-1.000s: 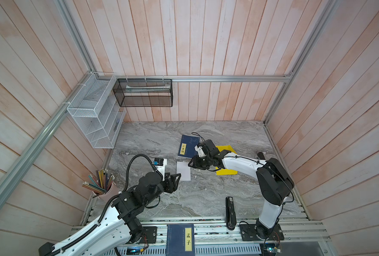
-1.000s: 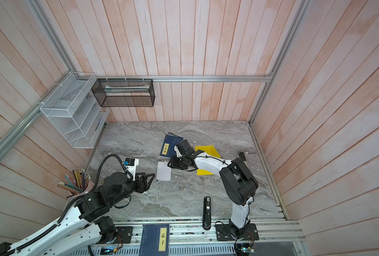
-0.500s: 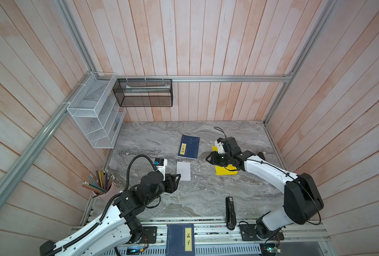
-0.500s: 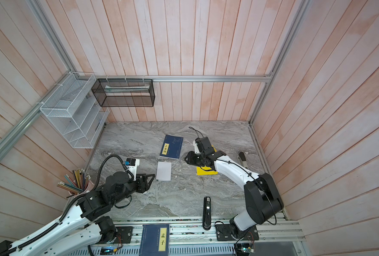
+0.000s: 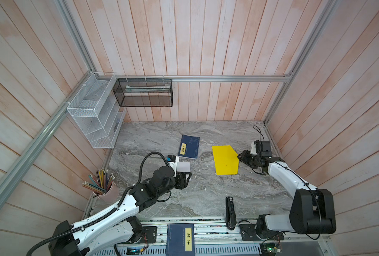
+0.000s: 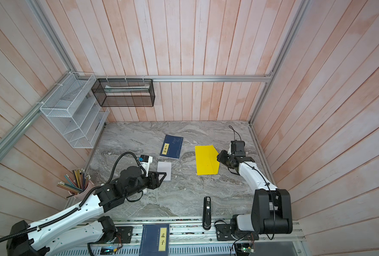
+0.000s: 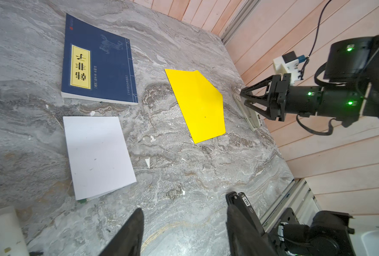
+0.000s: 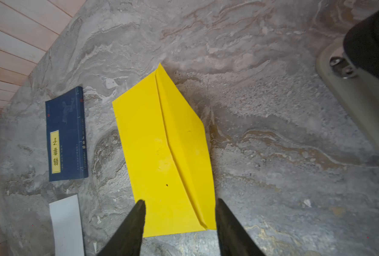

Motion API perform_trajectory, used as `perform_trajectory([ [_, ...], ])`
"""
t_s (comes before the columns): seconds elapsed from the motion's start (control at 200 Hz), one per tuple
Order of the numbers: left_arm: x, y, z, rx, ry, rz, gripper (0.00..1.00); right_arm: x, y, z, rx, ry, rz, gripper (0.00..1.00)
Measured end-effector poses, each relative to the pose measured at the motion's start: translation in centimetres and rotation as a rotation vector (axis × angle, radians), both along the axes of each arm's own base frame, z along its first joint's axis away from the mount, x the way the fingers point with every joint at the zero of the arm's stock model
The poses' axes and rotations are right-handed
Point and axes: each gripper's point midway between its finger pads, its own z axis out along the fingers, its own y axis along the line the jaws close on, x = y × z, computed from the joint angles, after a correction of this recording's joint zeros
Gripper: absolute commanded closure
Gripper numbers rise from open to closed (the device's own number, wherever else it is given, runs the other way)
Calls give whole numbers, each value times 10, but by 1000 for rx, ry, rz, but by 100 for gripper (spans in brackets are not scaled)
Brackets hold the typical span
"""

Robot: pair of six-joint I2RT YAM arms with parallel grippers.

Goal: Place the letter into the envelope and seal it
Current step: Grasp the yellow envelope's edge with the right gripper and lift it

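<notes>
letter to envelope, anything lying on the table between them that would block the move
Nothing visible does. In a top view the letter lies flat just ahead of the open left gripper, and the stretch of marble table between it and the envelope holds nothing. The dark blue book lies farther back, off that line.

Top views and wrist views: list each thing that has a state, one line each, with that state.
envelope: lying flat on the table, flap open, empty, not held.
letter: flat on the table, outside the envelope, not held.
blue book: closed, lying flat.
left tool: open, holding nothing, near the letter.
right tool: open, holding nothing, at the envelope's edge.
pencil cup: upright, full of pencils.
</notes>
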Motion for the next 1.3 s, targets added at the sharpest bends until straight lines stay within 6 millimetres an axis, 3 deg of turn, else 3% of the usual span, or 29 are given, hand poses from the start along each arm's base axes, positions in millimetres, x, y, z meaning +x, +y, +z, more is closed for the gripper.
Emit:
perform_trajectory([
  [0.235,4,-12,7,-51,-13,-22,37,12,-11,-24,2,20,-4,38],
  [0.42,5,-15,10,-66,-23,-28,37,19,-5,-57,19,94,54,42],
  [0.55,5,-18,12,-75,-25,-37,37,27,1,-69,39,113,101,48],
  [1.025,6,-19,13,-82,-31,-40,37,43,12,-67,74,79,178,96],
  [1.3,6,-19,13,-82,-31,-39,37,37,28,-62,77,87,233,100],
])
